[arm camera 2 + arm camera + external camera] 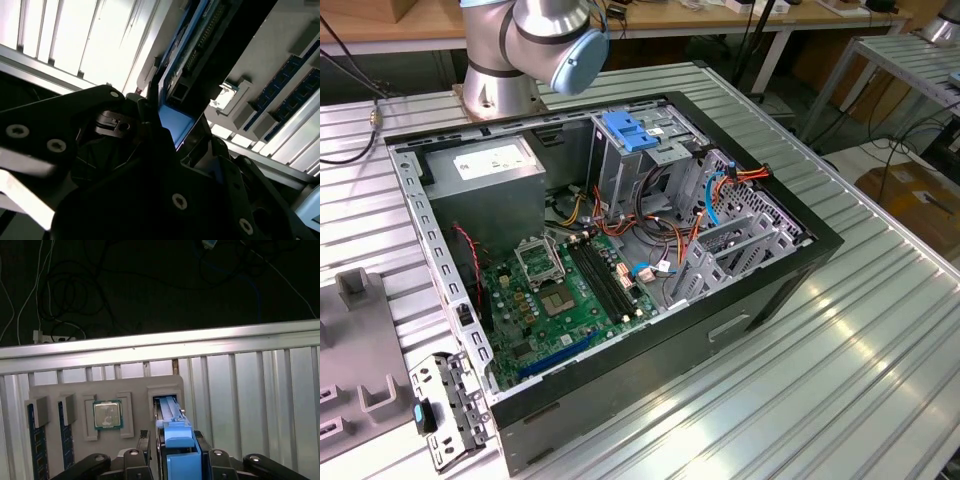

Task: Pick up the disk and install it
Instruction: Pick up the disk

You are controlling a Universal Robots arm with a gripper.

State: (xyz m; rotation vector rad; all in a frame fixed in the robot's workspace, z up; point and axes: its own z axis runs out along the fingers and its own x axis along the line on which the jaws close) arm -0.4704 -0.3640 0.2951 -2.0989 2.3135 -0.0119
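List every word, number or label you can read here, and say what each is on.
None is legible.
White sticker on the power-supply box: print too small.
Motherboard markings: too small.
Processor chip on the grey tray, first wrist view: marks blurred.
The disk, seen edge-on: no print on its blue side.

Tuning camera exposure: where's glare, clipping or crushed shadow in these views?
Exterior view: evenly lit, with streaky glare on the ribbed table. Second wrist view: table slats clipped white, gripper nearly black. First wrist view: dark beyond the table, with a bright glare band along its edge; the disk and CPU are well exposed.
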